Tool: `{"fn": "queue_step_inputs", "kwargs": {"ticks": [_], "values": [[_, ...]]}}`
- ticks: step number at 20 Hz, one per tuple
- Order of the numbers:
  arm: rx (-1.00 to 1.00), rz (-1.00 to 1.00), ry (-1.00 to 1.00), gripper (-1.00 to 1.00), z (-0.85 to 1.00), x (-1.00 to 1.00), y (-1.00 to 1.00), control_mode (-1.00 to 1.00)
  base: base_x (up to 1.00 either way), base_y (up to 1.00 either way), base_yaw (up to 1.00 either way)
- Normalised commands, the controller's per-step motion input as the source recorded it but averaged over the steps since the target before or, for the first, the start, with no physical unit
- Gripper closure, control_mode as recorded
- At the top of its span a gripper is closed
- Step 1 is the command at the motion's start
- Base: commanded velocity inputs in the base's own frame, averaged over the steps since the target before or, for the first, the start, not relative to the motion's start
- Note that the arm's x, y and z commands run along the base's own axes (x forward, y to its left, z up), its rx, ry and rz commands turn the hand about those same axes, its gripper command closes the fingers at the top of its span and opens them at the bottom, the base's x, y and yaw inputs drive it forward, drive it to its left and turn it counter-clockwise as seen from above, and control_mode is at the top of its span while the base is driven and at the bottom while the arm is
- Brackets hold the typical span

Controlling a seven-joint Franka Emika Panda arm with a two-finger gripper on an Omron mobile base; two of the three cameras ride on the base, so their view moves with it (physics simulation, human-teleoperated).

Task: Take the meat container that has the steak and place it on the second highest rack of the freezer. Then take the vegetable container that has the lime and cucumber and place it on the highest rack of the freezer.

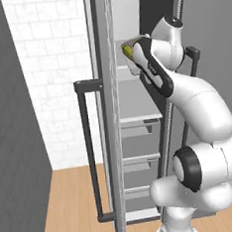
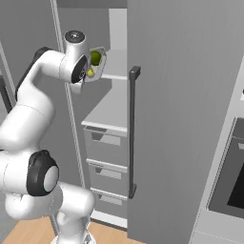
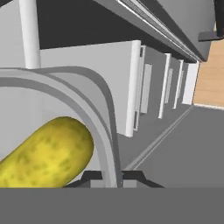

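Beside the freezer (image 2: 181, 95) door, gripper (image 3: 111, 175) clamps vegetable container (image 3: 98, 113).

no readable text, labels or numbers (all surfaces plain), no signs

The vegetable container (image 2: 97, 64), a pale grey tray, is tipped steeply on its side at the open freezer (image 2: 181, 95), up by its top shelves. The dark-green lime (image 2: 96, 58) sits at 12 o'clock inside it, the yellow-green cucumber (image 3: 46, 155) at about 7 o'clock, against the rim.
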Motion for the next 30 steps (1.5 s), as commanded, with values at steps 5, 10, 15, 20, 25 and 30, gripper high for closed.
{"fn": "queue_step_inputs", "kwargs": {"ticks": [5,10,15,20,25,30], "values": [[0.09,0.03,0.00,1.00,0.20,0.75,0.00,-1.00,0.00,0.00,0.00],[0.03,0.04,0.00,1.00,0.01,0.76,0.00,-1.00,0.00,0.00,0.00],[0.00,0.00,0.00,1.00,0.00,0.93,0.00,-1.00,0.00,0.00,0.00],[0.00,0.00,0.00,-1.00,0.00,1.00,0.03,-1.00,0.00,0.00,0.00],[0.01,0.00,-0.03,-1.00,0.04,0.64,0.00,-1.00,0.00,0.00,0.00],[0.01,0.08,-0.08,-1.00,0.04,-0.76,-0.05,-1.00,0.00,0.00,0.00]]}}
